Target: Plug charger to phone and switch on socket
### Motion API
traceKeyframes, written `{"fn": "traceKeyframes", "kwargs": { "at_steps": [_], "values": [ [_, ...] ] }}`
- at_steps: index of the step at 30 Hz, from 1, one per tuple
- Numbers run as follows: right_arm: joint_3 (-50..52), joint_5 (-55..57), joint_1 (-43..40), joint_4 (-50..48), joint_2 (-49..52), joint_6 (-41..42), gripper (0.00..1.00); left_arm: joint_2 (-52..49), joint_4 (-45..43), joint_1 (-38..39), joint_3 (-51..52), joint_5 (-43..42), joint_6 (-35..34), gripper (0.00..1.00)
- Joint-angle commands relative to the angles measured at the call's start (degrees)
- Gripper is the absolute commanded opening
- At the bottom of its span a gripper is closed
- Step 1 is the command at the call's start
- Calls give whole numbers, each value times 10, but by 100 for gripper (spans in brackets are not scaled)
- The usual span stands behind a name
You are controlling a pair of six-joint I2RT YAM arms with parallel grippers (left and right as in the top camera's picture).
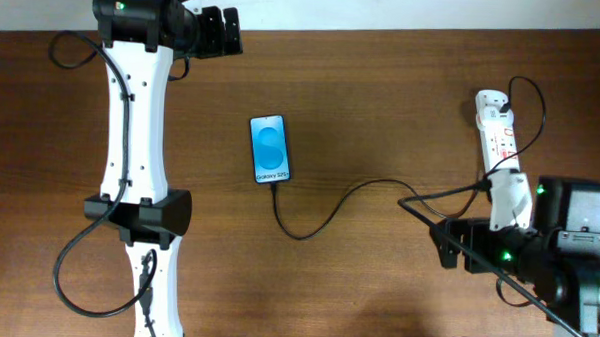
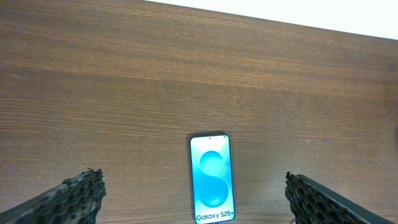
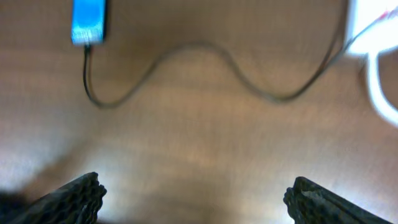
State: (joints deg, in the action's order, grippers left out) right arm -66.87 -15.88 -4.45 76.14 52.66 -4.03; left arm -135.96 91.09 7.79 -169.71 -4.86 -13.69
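Observation:
The phone (image 1: 271, 148) lies flat on the wooden table with its blue screen up; it also shows in the left wrist view (image 2: 211, 179) and, blurred, in the right wrist view (image 3: 89, 20). The thin black charger cable (image 1: 328, 218) runs from the phone's near end in a curve to the white socket strip (image 1: 499, 145) at the right; it also shows in the right wrist view (image 3: 205, 53). My left gripper (image 1: 223, 31) is open and empty at the table's far edge, apart from the phone. My right gripper (image 1: 449, 246) is open and empty, left of the strip's near end.
A thick white cord (image 3: 376, 87) loops off the socket strip at the right. My right arm's wrist is over the table's right side, with black cables around it. My left arm (image 1: 136, 133) stretches along the table's left side.

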Motion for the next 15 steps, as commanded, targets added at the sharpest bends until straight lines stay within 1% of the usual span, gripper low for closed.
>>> {"fn": "traceKeyframes", "kwargs": {
  "at_steps": [1,3,5,6,7,9,10,11,12,15],
  "values": [
    [6,48,3,8,7,6,98,6,0,-3,-2,4,5,99],
    [12,65,3,-33,6,4,98,6,0,-3,-2,4,5,99],
    [58,65,4,-135,-10,4,98,6,0,-3,-2,4,5,99],
    [109,63,4,-221,-38,4,99,6,0,-3,-2,4,5,99],
    [194,60,4,-341,-91,5,98,6,0,-3,-2,4,5,100],
    [327,61,4,-488,-192,4,98,6,0,-3,-2,4,5,99],
    [377,63,4,-541,-233,5,98,6,0,-3,-2,4,5,99],
    [446,66,3,-606,-297,21,98,6,0,-3,-2,4,5,100],
    [509,83,3,-662,-357,53,98,6,0,-3,-2,4,5,99],
    [594,94,4,-744,-429,56,99,6,0,-3,-2,4,5,99]
  ]
}}
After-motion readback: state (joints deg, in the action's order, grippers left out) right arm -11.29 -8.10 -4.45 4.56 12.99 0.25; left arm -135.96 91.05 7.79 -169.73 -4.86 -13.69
